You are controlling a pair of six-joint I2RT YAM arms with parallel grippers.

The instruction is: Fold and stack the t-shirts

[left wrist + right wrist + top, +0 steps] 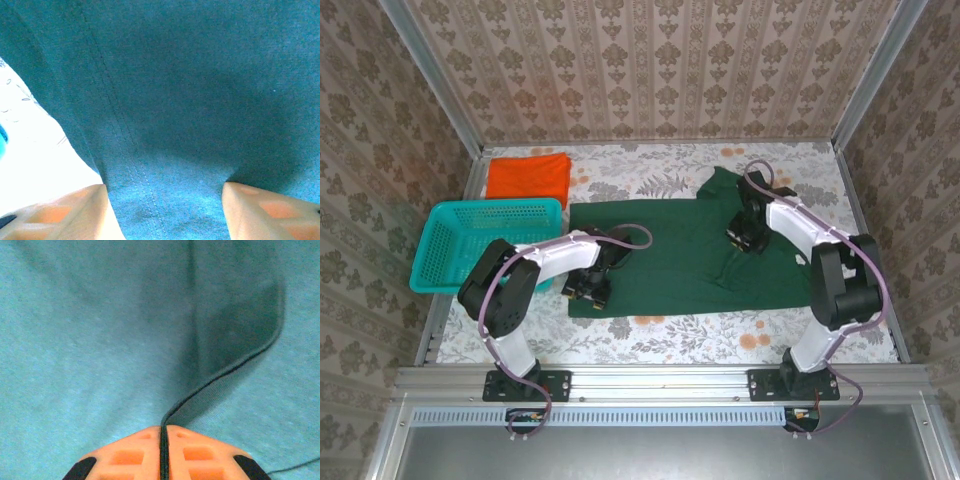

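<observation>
Right pincer (163, 429) pinching green t-shirt (80, 340) fold | left pincer (164, 186) agape over hem

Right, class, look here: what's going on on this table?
Two robot arms are working on a dark green t-shirt spread on the table. The right gripper is shut on a raised fold of its cloth; the left gripper hovers open over the hem. An orange t-shirt lies folded at the far left, behind a teal mesh basket.
</observation>
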